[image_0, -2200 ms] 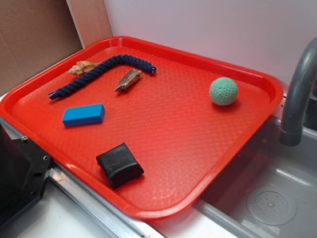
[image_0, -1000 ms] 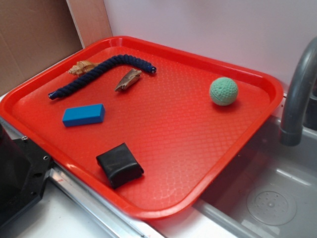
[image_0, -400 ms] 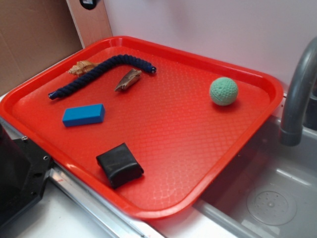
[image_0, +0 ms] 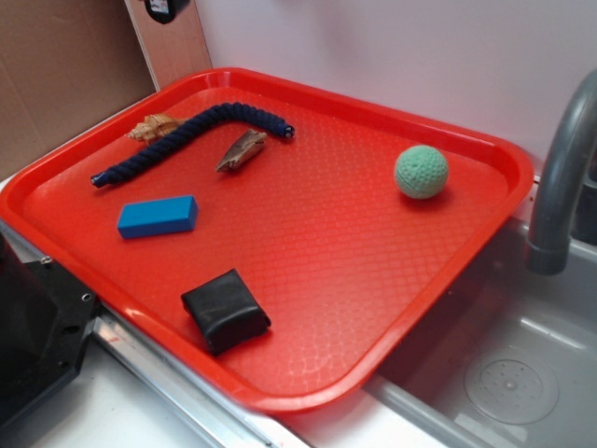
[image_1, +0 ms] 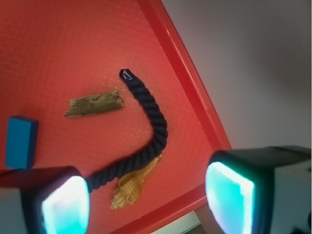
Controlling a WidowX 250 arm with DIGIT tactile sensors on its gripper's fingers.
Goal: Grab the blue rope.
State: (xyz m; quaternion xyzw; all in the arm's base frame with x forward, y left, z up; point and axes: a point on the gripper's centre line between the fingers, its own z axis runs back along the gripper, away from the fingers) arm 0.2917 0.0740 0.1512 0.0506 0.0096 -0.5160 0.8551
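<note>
From wrist, gripper [image_1: 146, 192] spread, blue rope [image_1: 146, 122] below

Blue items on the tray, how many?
2. The blue rope curves along the tray's far-left side, touching a shell. The blue block lies nearer the camera, apart from it. None look hidden.

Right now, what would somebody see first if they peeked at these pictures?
Probably the big red tray filling the view beside a grey sink. Then the green ball alone near its right edge, and the dark blue rope curving along the back left.
</note>
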